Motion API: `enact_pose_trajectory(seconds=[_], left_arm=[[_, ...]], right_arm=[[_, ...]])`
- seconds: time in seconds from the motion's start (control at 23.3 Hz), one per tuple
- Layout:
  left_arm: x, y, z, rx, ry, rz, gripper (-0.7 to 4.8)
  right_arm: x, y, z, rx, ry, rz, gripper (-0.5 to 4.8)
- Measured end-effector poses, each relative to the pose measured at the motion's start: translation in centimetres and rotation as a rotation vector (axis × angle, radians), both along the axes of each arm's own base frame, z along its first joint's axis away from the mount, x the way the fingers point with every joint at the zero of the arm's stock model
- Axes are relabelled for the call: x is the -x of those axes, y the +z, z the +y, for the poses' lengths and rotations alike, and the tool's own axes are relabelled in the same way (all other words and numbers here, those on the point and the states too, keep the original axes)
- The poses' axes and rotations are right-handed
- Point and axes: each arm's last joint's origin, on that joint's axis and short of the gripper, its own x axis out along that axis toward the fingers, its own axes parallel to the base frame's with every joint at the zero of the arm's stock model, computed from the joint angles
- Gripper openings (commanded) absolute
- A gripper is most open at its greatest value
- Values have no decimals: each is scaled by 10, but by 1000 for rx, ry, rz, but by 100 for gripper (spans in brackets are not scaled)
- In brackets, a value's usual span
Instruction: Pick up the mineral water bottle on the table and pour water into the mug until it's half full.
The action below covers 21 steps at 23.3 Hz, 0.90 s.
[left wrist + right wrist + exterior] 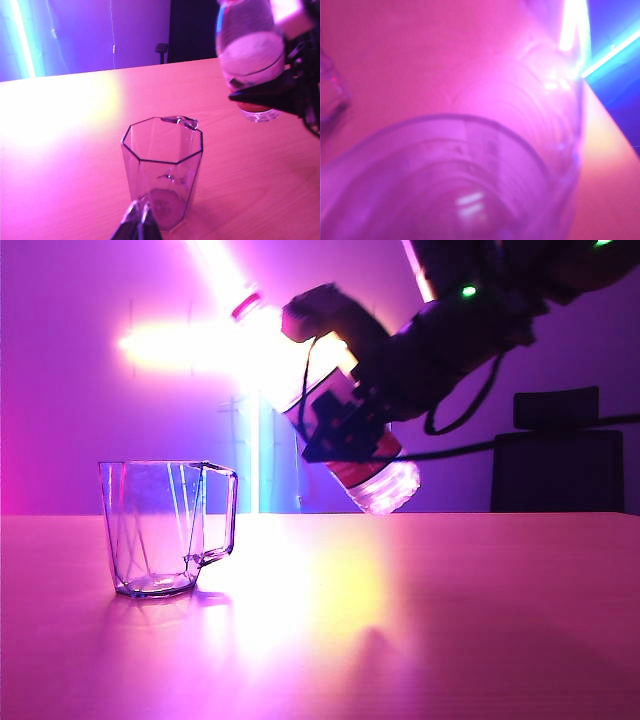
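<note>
Two clear vessels carry this scene under strong pink-purple light. One, the mug point(165, 528), is faceted and glass-like, its sides tapering to a narrower base, its rim eight-sided as seen from the left wrist view, with a squared handle on the side facing the bottle; it stands upright on the table point(450, 620), a smooth wide top washed by bright glare. The mineral water bottle point(385, 483) is ribbed clear plastic, held in the air above the table and up to the right of the mug, well apart from it, tilted with its rounded base lower right and its red neck ring upper left against the glare. The right gripper point(340, 425), dark and blocky with cables trailing, is clamped around the bottle's middle, over the label, so no writing can be read. From the right wrist view the bottle's ribbed wall fills the picture in a blur. The left gripper point(137, 225) hovers above the table before the mug, its fingertips pressed together, holding nothing.
</note>
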Motion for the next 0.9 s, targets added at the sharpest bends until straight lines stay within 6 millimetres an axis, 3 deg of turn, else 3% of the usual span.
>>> enact_pose_trajectory(seconds=[0.3, 0.9], left_arm=[[0, 0, 0, 0, 0, 0, -2], [0, 0, 0, 0, 0, 0, -2]], right_arm=[[3, 1, 36, 200, 54, -151, 278], [3, -5, 37, 483, 2, -280, 278]])
